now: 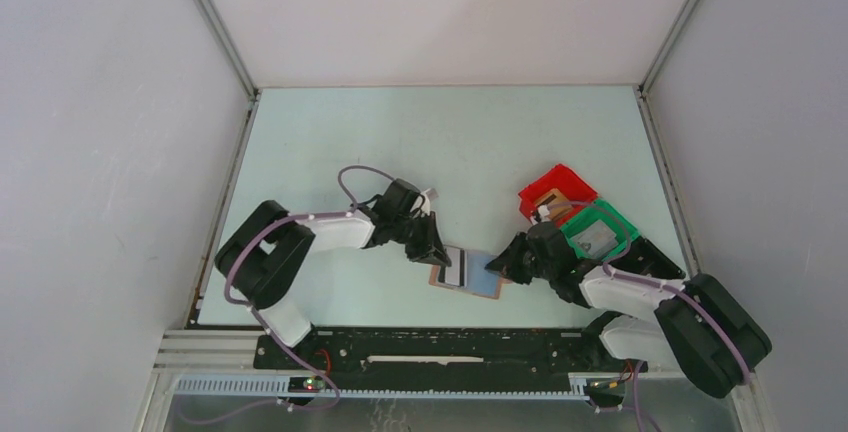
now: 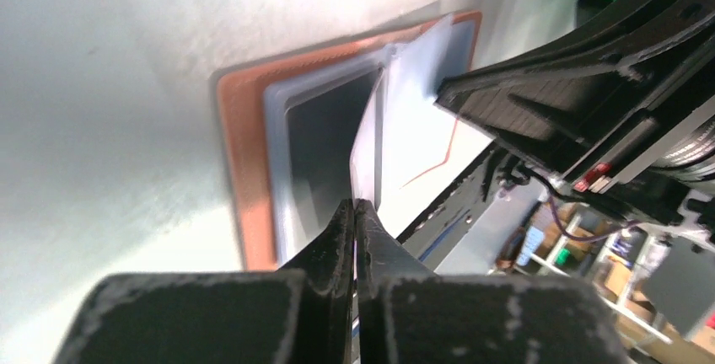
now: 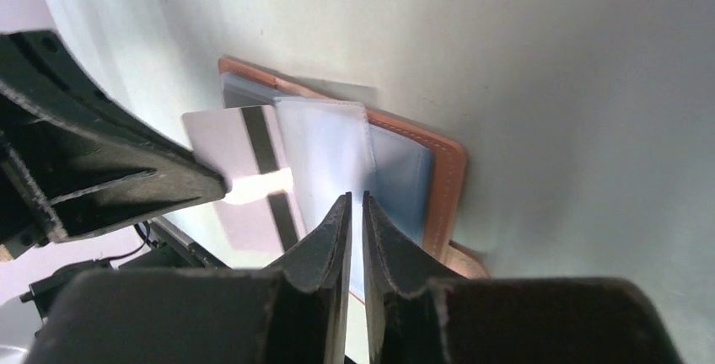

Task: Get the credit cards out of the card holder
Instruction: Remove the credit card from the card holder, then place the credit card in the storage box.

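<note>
The card holder lies open on the counter, its edges partly covered by both arms. The left gripper has its jaws pinched on 1 striped card. The right gripper has its jaws nipping the holder's clear sleeve.

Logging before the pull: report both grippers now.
Left gripper: closed on the white magnetic-stripe plastic card.
Right gripper: closed on the blue-grey inner panel of the tan-brown card holder.

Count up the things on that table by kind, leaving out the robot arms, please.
card holder: 1
card, white with a dark stripe: 1
bins: 3, a red bin, a green bin and a black bin
Total: 5
</note>
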